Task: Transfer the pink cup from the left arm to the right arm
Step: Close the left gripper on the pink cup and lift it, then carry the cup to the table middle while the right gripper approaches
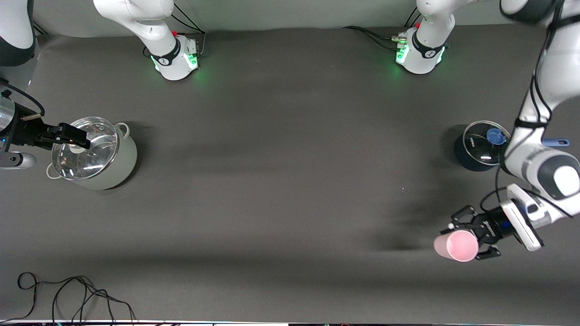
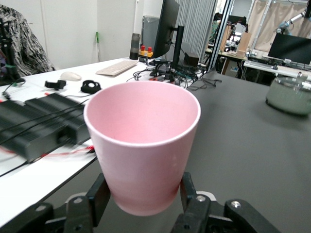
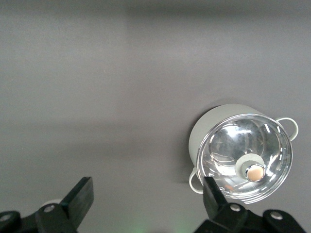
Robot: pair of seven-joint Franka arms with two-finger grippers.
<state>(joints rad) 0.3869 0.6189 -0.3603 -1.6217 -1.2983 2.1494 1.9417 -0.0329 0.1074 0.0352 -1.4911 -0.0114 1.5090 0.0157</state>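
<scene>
Two arms share this handover, and only one is busy. Nearest the front camera, the left gripper (image 1: 475, 238) is clamped on the pink cup (image 1: 456, 245), its claw fingers (image 2: 99, 196) pressed against the cup's lower wall. The cup hangs in the air over the bare table (image 1: 290, 190) at the left arm's end, roughly upright with its open mouth facing up; gripped low like this, its upper wall and rim stay free for a second grip, which suits a pass to the other arm.

Farther from the front camera than the cup, and near it, stands a dark pot (image 1: 480, 146) with a glass lid and a blue knob.

Well apart from the cup, at the right arm's end of the table, the right gripper (image 1: 74, 136) waits over the glass lid of a pale pot (image 1: 93, 154), its fingers spread wide and empty. Judging by the long gap between the two grippers, the pass itself has not yet begun.
</scene>
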